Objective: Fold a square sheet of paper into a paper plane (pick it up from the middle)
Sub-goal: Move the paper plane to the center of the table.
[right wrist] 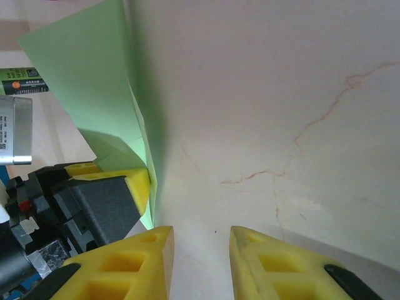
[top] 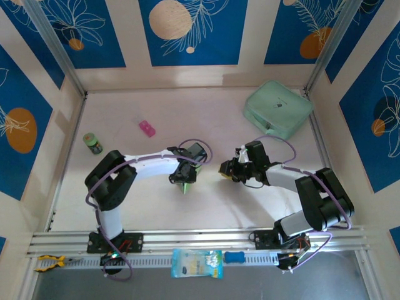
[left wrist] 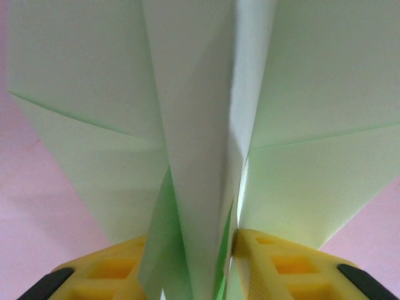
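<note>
Now our left end effector [left wrist: 191, 242] pinches the paper plane [left wrist: 200, 125]; our right end effector [right wrist: 201, 240], slightly parted, hangs empty beside it. Folding seems done; next we lay it down.

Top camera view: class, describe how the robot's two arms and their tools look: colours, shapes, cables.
The left arm and right arm have white curved links and black joints. A purple cable loops along each. The left tool and right tool have blocky yellow fingers with hollow cut-outs and black backs.
</note>
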`<act>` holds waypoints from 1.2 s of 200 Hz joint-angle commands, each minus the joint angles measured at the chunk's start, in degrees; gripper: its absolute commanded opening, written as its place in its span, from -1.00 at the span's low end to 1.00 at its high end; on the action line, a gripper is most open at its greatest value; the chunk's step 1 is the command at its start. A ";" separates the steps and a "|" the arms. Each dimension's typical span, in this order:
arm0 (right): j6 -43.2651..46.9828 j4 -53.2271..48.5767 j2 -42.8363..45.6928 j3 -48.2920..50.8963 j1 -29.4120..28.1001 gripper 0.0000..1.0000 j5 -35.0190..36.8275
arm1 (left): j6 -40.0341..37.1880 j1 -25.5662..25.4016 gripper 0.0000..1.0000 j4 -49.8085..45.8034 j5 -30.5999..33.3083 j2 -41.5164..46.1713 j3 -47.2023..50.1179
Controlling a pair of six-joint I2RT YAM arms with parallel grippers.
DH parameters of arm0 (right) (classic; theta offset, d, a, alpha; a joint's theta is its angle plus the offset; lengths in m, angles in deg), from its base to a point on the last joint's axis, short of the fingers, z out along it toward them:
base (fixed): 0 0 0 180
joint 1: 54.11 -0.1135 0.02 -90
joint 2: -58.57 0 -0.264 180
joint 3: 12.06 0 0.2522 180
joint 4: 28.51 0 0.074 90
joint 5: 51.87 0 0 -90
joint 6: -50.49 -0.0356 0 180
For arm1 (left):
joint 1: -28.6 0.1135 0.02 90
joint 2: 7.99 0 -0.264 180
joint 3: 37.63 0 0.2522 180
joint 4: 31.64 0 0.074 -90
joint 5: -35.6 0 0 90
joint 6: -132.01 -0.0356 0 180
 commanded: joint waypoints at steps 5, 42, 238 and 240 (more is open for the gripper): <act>0.71 1.23 0.23 0.98 0.47 -0.40 -2.36 | 2.50 -1.32 -0.27 -5.38 -0.07 -3.78 0.80; 0.85 1.65 0.43 1.55 1.29 -0.40 -3.08 | 3.12 -1.94 -0.24 -6.50 0.81 -3.76 -0.55; 8.20 -21.11 16.95 -6.20 3.73 -0.30 11.13 | 2.16 -2.12 0.04 -7.01 4.65 10.80 -0.99; 8.36 -21.43 17.23 -6.32 3.75 -0.30 11.70 | 2.01 -2.12 0.05 -6.87 4.78 11.27 -0.82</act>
